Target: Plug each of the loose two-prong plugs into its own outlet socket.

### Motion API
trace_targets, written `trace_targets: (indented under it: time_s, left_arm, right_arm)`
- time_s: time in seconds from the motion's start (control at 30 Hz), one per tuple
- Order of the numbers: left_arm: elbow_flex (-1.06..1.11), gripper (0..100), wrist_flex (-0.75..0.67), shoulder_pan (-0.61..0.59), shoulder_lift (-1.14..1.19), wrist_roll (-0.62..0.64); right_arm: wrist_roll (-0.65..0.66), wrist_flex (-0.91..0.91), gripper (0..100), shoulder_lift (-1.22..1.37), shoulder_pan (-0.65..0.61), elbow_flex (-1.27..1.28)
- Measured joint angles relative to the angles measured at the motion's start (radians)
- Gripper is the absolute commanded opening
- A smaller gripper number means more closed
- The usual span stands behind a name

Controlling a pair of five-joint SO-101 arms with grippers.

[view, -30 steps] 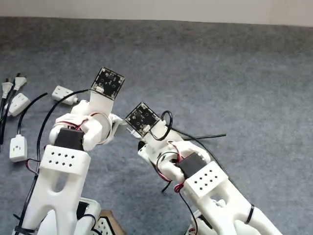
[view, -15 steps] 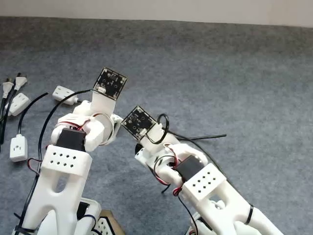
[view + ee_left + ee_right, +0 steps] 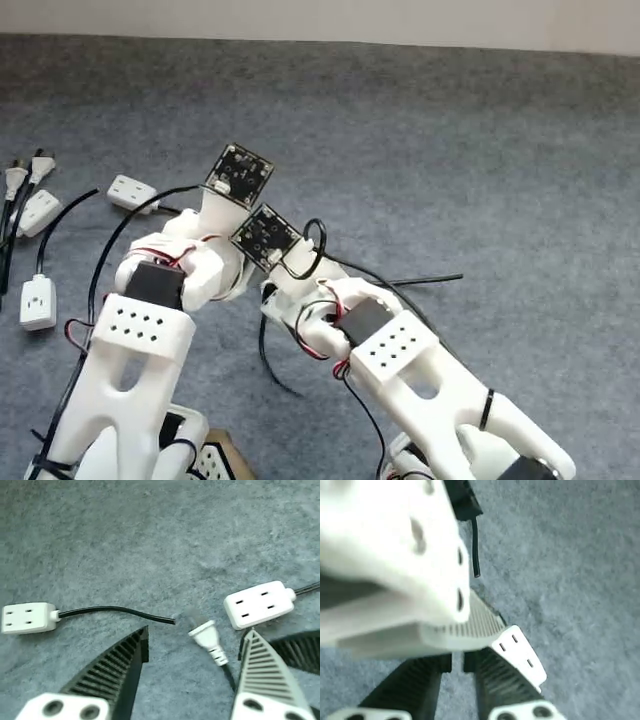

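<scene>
1. At the far left edge of the grey carpet (image 3: 480, 150), two loose plugs (image 3: 12, 178) lie side by side, their black cords running toward the near edge.
2. Just beside them lies a tilted socket (image 3: 38, 212). A near socket (image 3: 37, 303), white on a black cord, lies closer to the arms' bases and apart from the tilted one.
3. Further right, a third socket (image 3: 130, 192) lies on the carpet near the left arm's wrist.
4. The left arm (image 3: 140, 330) is bent forward over the carpet. Its wrist view shows the left gripper (image 3: 197, 631) partly open and holding nothing.
5. A white plug (image 3: 206, 636) lies on the carpet in the gap between this claw's fingers. It is closer to the pale finger (image 3: 260, 680) than to the dark finger (image 3: 115, 670). Its prongs point away from the claw, and its black cord runs back toward the pale finger.
6. Just past the pale finger's tip lies a face-up socket (image 3: 257, 604) showing two pairs of slots, near the white plug but not touching it.
7. Beyond the dark finger and well apart from it lies a far socket (image 3: 27, 618). The loose end of its black cord (image 3: 120, 611) stops just short of the white plug.
8. The right arm (image 3: 400, 350) leans across, so its wrist sits close against the left arm's wrist.
9. The right gripper (image 3: 457, 662) is narrow, with only a sliver of carpet between its dark fingers and nothing held. The face-up socket (image 3: 520, 652) lies just beside one of those fingers.
10. To the right of both arms, a thin black cable (image 3: 420, 280) lies on the carpet.
</scene>
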Motion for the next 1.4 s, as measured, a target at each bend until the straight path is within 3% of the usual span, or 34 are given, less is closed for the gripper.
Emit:
trace_targets:
  time_s: [0.1,0.3,0.47,0.73,1.4]
  left_arm:
    - [-0.028,30,0.0,-0.137,0.0,0.003]
    - [-0.058,30,0.0,-0.446,0.002,0.146]
    - [-0.054,30,0.0,-0.563,0.002,0.16]
    - [-0.044,30,0.0,-0.586,0.002,0.16]
    - [-0.044,30,0.0,-0.586,0.002,0.16]
  right_arm:
    - [-0.051,-0.002,10.8,0.017,0.0,0.0]
    - [-0.315,0.0,11.6,0.141,0.011,-0.077]
    - [-0.482,0.127,11.6,0.382,0.011,-0.292]
    - [-0.787,0.453,11.6,0.723,-0.011,-0.697]
    - [-0.804,0.485,11.6,0.954,-0.051,-0.884]
